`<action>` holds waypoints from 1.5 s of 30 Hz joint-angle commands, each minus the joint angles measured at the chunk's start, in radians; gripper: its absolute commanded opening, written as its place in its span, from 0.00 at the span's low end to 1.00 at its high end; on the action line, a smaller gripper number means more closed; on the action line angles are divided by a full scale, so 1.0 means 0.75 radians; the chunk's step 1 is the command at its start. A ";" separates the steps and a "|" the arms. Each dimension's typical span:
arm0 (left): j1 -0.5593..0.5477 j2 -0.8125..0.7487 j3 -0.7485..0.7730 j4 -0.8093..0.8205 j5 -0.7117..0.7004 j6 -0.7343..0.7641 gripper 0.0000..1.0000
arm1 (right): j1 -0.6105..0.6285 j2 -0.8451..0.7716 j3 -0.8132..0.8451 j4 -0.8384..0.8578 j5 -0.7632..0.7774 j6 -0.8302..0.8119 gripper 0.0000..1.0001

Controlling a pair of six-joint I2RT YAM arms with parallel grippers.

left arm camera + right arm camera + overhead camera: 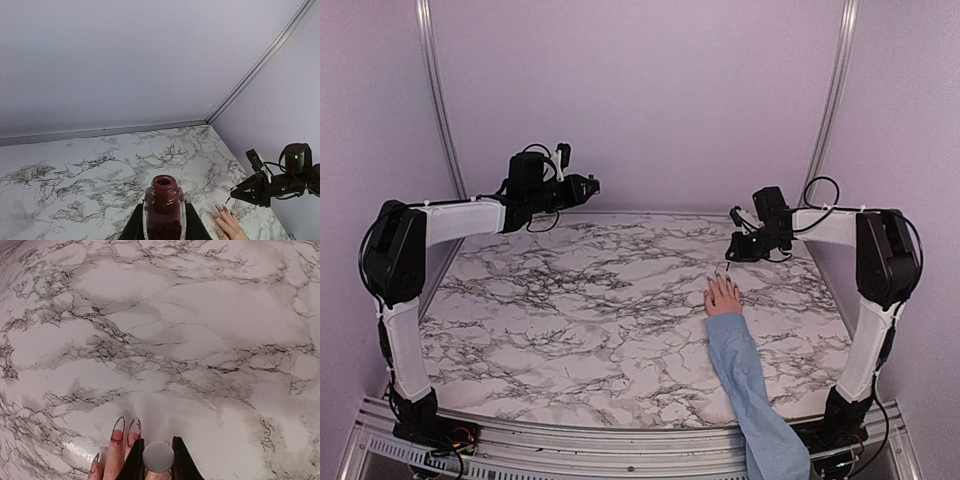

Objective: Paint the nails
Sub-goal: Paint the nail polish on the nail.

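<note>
A pinkish hand [724,298] with a light-blue sleeve [748,385] lies flat on the marble table [570,310], right of centre. Its long pointed nails [119,424] show dark red smears near their bases. My right gripper [158,452] hovers just over the fingers, shut on a round grey brush cap [158,457]. The thin brush [228,199] points down at the nails [219,209]. Raised at the back left, my left gripper [164,222] is shut on an open clear bottle [164,210] of dark red polish, held upright.
Lilac walls close in the table at the back and on both sides, with metal rails [832,100] in the corners. The sleeve runs off the table's near edge beside the right arm's base [840,425].
</note>
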 commanded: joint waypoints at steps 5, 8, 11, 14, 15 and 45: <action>0.010 -0.008 -0.021 0.057 0.019 0.016 0.00 | -0.019 -0.018 -0.046 0.021 0.001 0.004 0.00; 0.010 -0.008 -0.021 0.057 0.016 0.014 0.00 | -0.019 -0.008 -0.041 0.020 0.003 0.002 0.00; 0.010 -0.005 -0.021 0.057 0.015 0.015 0.00 | -0.019 0.000 -0.040 0.022 0.007 0.001 0.00; 0.011 -0.002 -0.019 0.057 0.016 0.014 0.00 | -0.018 0.011 -0.034 0.022 0.010 0.001 0.00; 0.012 -0.002 -0.018 0.057 0.016 0.013 0.00 | -0.019 0.013 -0.032 0.022 0.010 0.001 0.00; 0.021 0.017 -0.001 0.057 0.023 0.012 0.00 | -0.017 0.100 0.069 0.003 0.007 0.013 0.00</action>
